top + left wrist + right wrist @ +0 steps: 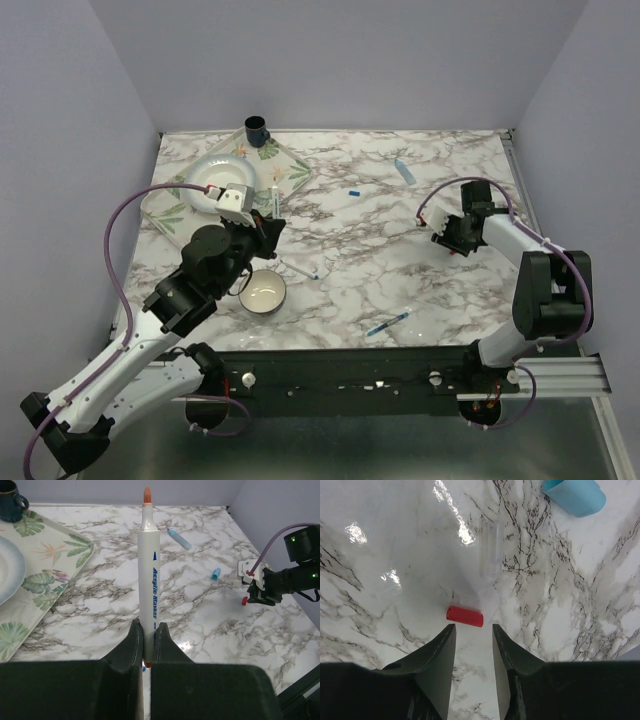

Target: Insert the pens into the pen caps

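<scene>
**A:** What are the grippers doing?

**B:** The left gripper (147, 629) is clamped on the lower end of the red-tipped pen (148, 570); the pen sticks out ahead of it with its tip bare. The right gripper (474, 632) has its jaws apart and holds nothing; it hangs low over the table (360, 605), and the red cap (465, 616) lies flat just beyond its fingertips.

**A:** So nothing is capped yet?

**B:** None that I can see. The light-blue pen (404, 170) and a small blue cap (353, 190) lie loose farther back, apart from each other; a blue-ended pen (388, 323) lies near the front edge. I'd judge the first pairing is only being set up; the red cap needs gripping and the pen pushing in, then the other pens follow.
</scene>
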Robot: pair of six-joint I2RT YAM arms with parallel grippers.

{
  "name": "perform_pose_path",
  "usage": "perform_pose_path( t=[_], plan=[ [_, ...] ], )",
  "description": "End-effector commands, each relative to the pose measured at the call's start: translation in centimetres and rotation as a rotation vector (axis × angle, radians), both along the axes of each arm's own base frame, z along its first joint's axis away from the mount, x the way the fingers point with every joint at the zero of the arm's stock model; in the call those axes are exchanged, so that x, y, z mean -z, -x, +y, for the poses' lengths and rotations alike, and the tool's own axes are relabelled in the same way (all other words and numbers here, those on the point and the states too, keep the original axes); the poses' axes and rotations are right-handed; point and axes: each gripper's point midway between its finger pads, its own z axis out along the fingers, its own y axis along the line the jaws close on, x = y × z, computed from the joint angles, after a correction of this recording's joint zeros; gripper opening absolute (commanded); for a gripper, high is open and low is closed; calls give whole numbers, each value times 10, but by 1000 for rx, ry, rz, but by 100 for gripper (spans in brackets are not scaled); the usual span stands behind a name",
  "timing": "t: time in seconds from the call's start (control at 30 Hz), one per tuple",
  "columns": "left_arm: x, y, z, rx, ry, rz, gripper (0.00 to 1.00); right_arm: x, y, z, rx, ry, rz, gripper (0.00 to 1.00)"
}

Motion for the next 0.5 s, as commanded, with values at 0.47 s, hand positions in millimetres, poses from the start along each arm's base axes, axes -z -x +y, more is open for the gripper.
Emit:
perform_pose_path(
  t=[0.47],
  plan=[
    [3, -9, 12, -70, -22, -7, 0, 5, -9, -6, -127, 21, -8, 44]
  ],
)
